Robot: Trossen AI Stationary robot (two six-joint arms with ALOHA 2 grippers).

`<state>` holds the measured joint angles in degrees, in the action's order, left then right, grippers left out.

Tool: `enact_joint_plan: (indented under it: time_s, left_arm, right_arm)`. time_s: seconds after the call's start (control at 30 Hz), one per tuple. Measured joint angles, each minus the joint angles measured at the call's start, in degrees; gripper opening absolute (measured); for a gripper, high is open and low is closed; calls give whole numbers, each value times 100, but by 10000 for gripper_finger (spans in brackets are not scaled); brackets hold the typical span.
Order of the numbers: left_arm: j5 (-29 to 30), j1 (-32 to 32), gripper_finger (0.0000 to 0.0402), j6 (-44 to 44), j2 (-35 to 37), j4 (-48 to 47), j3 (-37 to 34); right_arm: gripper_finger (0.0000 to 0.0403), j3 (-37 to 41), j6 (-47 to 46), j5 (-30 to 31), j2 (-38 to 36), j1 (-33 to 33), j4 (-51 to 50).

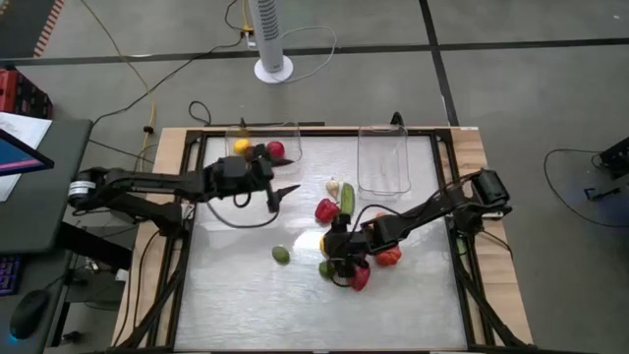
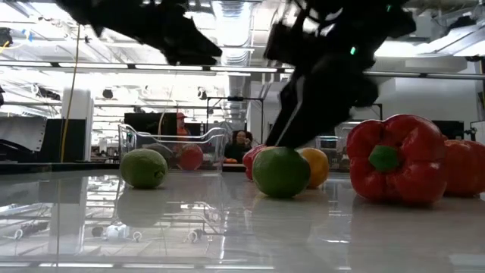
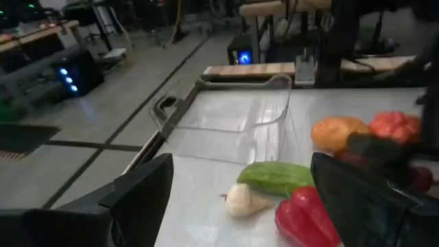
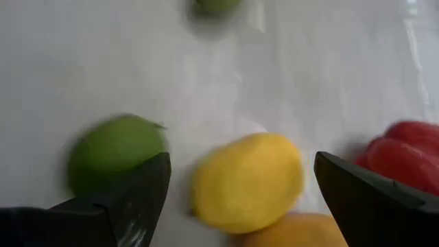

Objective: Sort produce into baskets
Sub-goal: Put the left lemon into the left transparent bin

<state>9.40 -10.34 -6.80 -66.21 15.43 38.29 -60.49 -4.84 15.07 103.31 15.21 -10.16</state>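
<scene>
Produce lies in a cluster right of the table's middle: a white bulb [image 1: 333,186], a green cucumber [image 1: 348,197], red peppers [image 1: 326,209] [image 1: 361,277], an orange [image 1: 378,218], a yellow lemon [image 4: 248,182] and two green limes [image 1: 281,255] [image 4: 116,152]. My right gripper [image 1: 332,252] is open over the cluster, a finger on either side of the lemon, apart from it. My left gripper [image 1: 283,193] is open and empty just left of the cluster, beside the near edge of the left clear bin [image 1: 263,147], which holds a yellow and a red piece.
The right clear bin [image 1: 383,157] stands empty at the far edge, behind the cucumber. A dark frame [image 1: 447,197] borders the table. In the low view a red pepper [image 2: 394,158] and a lime [image 2: 280,171] sit nearest the front. Bare table lies at the near left.
</scene>
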Motion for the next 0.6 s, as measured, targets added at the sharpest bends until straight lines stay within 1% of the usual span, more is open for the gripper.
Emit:
enact_joint_plan:
  time_s: [0.1,0.23,0.3,0.43,0.53,0.6]
  left_arm:
    - [164,222,331,165,403,8,-82]
    - [190,483,331,316,811,-106,-93]
    - [196,568,331,316,962,21,-89]
    - [190,615,331,205,1279,280,-81]
    - [196,648,331,240,1525,309,-82]
    - [186,715,331,318,1675,152,-82]
  right_arm:
    - [386,-1,-50,179,189,-58,20]
    - [383,10,-147,157,431,-150,-63]
    - [375,1,-132,158,468,-150,-30]
    - [340,4,-48,151,474,-161,80]
    - [308,-25,28,140,470,-210,138]
    - [289,-87,62,143,473,-248,88]
